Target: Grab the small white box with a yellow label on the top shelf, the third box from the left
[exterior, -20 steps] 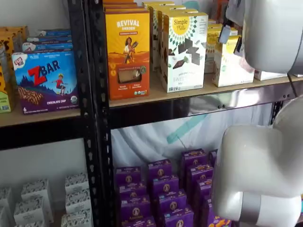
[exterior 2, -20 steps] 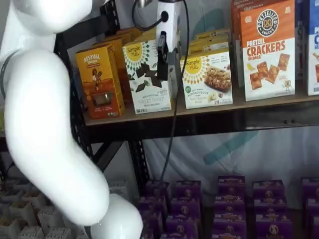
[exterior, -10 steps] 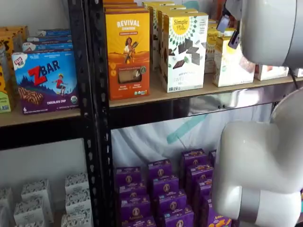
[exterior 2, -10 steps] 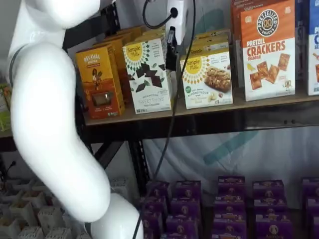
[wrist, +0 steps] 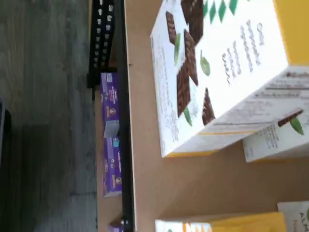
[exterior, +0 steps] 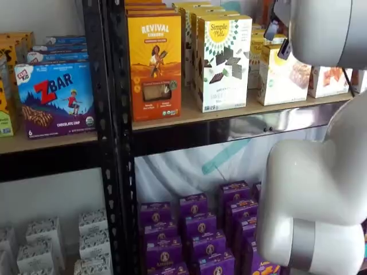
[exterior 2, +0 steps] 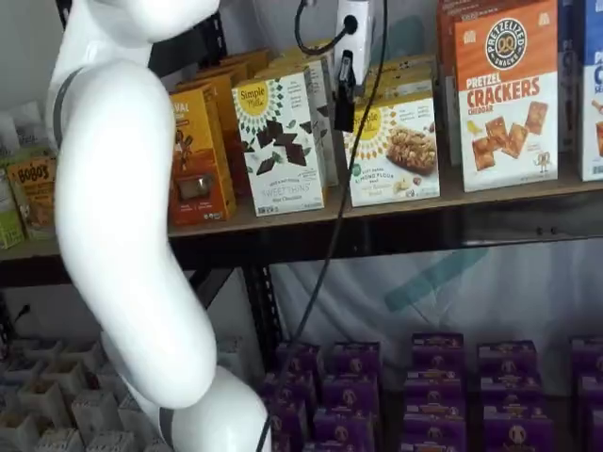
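The small white box [exterior 2: 396, 151], with a yellow sunburst logo and a brown snack picture, stands on the top shelf [exterior 2: 490, 196] to the right of the taller white Simple Mills box [exterior 2: 280, 141]. It also shows in a shelf view [exterior: 281, 77]. My gripper [exterior 2: 344, 121] hangs from above, its black fingers in front of the small box's upper left corner, between the two boxes. The fingers show as one dark shape, but they are open. In the wrist view the tall box [wrist: 217, 72] fills the upper right of the picture and a corner of the small box [wrist: 294, 217] shows.
An orange Revival box [exterior: 155, 63] stands left of the tall box and an orange-and-white cracker box [exterior 2: 507, 94] stands right of the small box. Purple boxes [exterior 2: 433, 377] fill the shelf below. The white arm [exterior 2: 122, 235] and a black cable [exterior 2: 325, 245] hang in front of the shelves.
The gripper has moved right and a little up, from in front of the tall Simple Mills box to the small white box's left corner. The arm has swung with it.
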Available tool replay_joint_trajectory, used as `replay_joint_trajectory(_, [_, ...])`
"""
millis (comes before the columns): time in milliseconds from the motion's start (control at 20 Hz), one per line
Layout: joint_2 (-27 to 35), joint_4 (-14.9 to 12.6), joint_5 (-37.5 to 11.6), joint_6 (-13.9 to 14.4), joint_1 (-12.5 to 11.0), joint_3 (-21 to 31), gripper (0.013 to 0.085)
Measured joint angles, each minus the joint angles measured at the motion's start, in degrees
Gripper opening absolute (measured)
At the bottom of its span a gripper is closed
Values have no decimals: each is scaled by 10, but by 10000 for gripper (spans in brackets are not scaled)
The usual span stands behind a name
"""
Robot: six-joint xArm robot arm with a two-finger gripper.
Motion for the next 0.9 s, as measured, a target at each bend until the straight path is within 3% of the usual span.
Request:
replay_joint_trajectory(500, [13,-47,-30,5,27,6,850])
replay_joint_trajectory(900, [42,-104,16,17,47,-28,850])
